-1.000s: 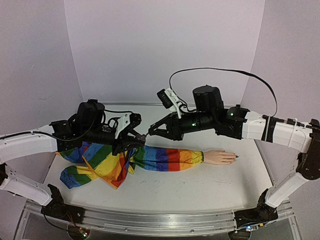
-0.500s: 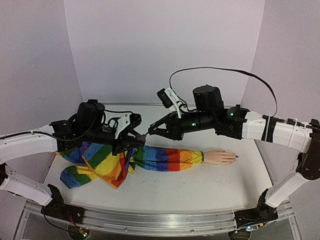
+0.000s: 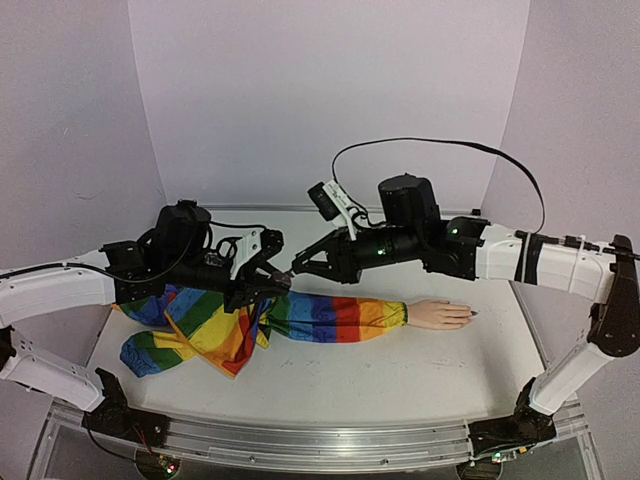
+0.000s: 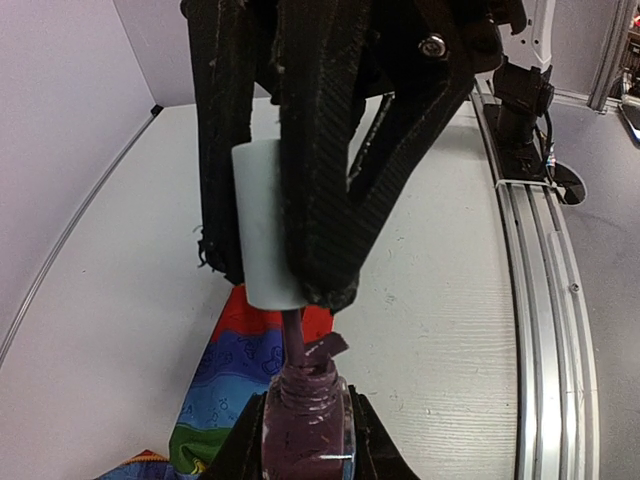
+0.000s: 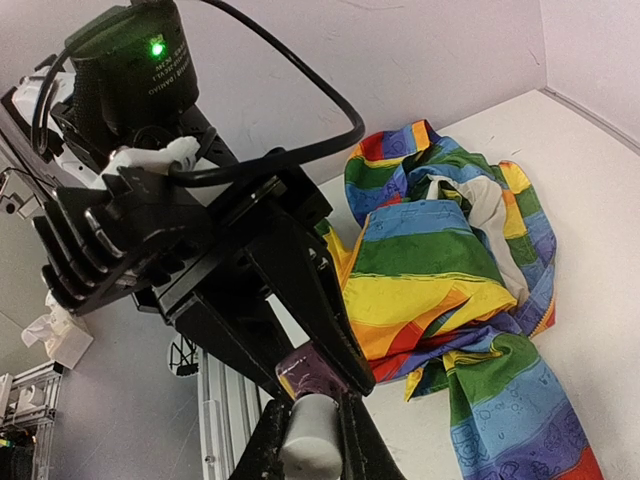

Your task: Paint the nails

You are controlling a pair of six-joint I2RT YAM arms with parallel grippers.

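My left gripper [image 3: 276,281] is shut on a small glass bottle [image 4: 305,425] of dark purple polish, held above the sleeve. My right gripper [image 3: 297,268] is shut on the white cap [image 4: 264,226]. The cap's brush stem [image 4: 293,340] goes down into the bottle's neck. In the right wrist view the cap [image 5: 311,443] sits between my fingers, just before the bottle [image 5: 312,369]. The peach mannequin hand [image 3: 438,314] lies palm down at the right end of the rainbow sleeve [image 3: 335,316]. Its nails [image 3: 471,316] are too small to read, except for a dark spot at the fingertips.
The sleeve's loose end is bunched in a heap [image 3: 200,335] at the left of the white table [image 3: 400,375]. A metal rail [image 3: 300,440] runs along the near edge. Grey walls close in the back and both sides.
The right arm has shifted slightly left, toward the bottle. The left arm and the mannequin hand have stayed still.
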